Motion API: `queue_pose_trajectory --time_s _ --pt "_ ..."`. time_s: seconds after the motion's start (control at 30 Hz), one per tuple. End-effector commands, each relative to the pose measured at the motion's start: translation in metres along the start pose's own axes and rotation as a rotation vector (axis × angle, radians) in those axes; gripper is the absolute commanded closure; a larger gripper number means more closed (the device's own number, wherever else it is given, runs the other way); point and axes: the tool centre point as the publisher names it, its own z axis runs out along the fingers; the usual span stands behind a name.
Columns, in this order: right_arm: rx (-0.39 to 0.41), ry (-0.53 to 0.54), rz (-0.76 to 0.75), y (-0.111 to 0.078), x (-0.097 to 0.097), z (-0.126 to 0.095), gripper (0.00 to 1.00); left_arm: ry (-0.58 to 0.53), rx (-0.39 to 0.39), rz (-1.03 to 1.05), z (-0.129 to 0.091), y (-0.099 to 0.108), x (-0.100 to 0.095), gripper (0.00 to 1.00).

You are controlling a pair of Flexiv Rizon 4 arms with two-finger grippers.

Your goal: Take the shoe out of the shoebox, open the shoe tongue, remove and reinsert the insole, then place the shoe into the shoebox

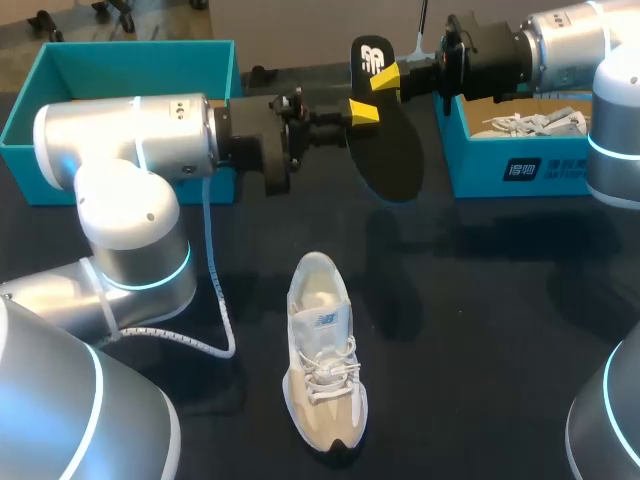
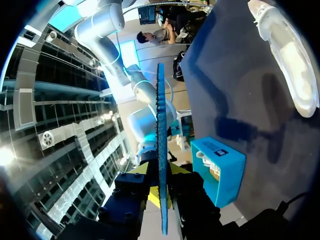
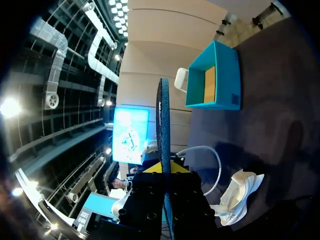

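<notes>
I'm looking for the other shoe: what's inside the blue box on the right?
Inside the right shoebox lies what looks like a pale laced shoe. The right arm covers the box's far part, and its front wall hides the floor.

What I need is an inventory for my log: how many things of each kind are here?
Shoes: 2, the second boxed
Teal boxes: 2
Insole: 1
Total: 5

The dark tabletop (image 1: 480,330) carries a shoe (image 1: 322,365); beyond it, a left box (image 1: 140,55) and a right box (image 1: 480,165).
</notes>
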Motion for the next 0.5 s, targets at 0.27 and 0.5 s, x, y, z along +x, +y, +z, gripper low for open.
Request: queue_pose_trajectory --time_s 0.27,0.5 --pt "-0.001 -0.003 0.001 -0.0005 0.0005 0.0004 1.0 0.014 -0.01 0.001 0.0088 0.0004 0.0006 1.0" --pt "-0.001 -0.003 0.001 -0.0005 0.0005 0.0004 1.0 0.018 -0.013 -0.006 0.0098 -0.0003 0.0015 1.0"
